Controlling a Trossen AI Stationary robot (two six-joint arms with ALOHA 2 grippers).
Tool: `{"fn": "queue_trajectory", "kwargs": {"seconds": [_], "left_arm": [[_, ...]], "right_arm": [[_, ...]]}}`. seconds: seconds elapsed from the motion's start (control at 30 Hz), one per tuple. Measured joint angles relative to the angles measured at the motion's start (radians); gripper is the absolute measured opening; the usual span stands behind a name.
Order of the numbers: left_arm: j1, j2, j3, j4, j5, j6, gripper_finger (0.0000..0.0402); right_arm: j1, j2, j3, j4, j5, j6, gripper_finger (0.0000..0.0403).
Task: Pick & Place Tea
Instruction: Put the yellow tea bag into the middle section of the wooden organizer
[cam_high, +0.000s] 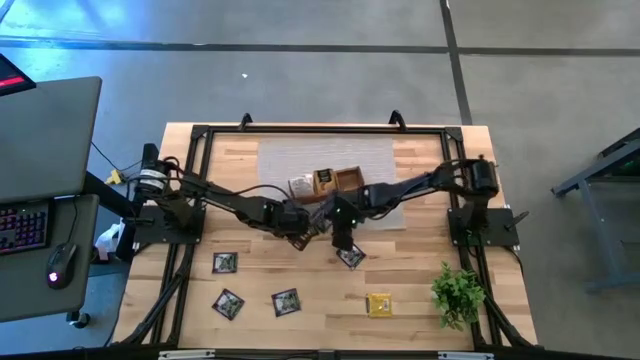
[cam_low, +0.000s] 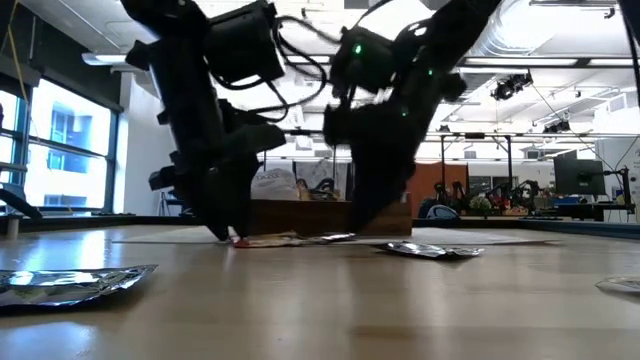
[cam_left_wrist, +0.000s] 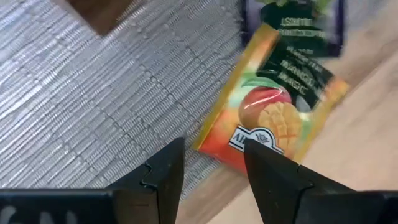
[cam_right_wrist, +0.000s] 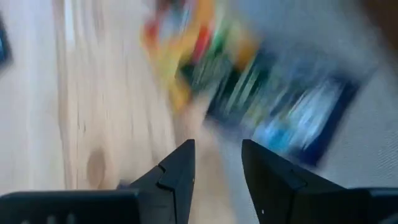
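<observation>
Hovering fingers: we have the left gripper (cam_left_wrist: 208, 180) low over the edge of the grey mat (cam_left_wrist: 93, 93), its fingers (cam_left_wrist: 165, 174) spread apart with nothing between them.
Tea in reach: the orange mango sachet (cam_left_wrist: 273, 109) lies flat just ahead of our left fingers, one corner nearly between the tips, half on the mat and half on the bare tabletop (cam_left_wrist: 367, 149).
Right side: our right gripper (cam_right_wrist: 214, 180) hangs close by over the same spot, fingers parted and empty; a bright orange packet and a dark blue one lie ahead of them, but we cannot make out more.
Risk, crowding: both arms meet near the tray (cam_high: 338, 181) in the overhead view, so we judge a collision likely if both descend together.
Risk, grasp: the sachet is thin and flat, so our fingers could slide over it or pinch the mat edge instead and drag the mat.
Risk, neighbour: a dark packet (cam_left_wrist: 298, 25) overlaps the far end of the sachet, so a lift may tug both.
Direction: the sachet sits diagonally to our left fingers, printed side up, its brand end toward the fingertips.
Long axis: it runs from beside the fingertips obliquely away toward the dark packet.
Elsewhere: more sachets (cam_high: 286, 301) lie scattered on the tabletop, well apart from either gripper.
</observation>
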Motion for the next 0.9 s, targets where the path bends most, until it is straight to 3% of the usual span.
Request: {"fn": "queue_trajectory", "kwargs": {"seconds": [0.23,0.37,0.57,0.9], "left_arm": [[-0.006,0.007,-0.001,0.091,0.028,0.0,0.0166],[-0.006,0.007,0.0,0.068,0.027,-0.001,0.0166],[-0.005,0.005,0.001,-0.006,0.009,-0.009,0.0166],[-0.005,0.0,-0.002,-0.028,-0.058,0.016,0.0166]], "right_arm": [[-0.009,-0.071,-0.129,0.172,0.008,0.101,0.0129],[0.019,-0.071,-0.241,0.377,-0.007,0.261,0.0129],[0.055,-0.069,-0.375,0.674,0.072,0.434,0.0129],[0.116,-0.069,-0.371,0.708,0.197,0.523,0.0129]]}}
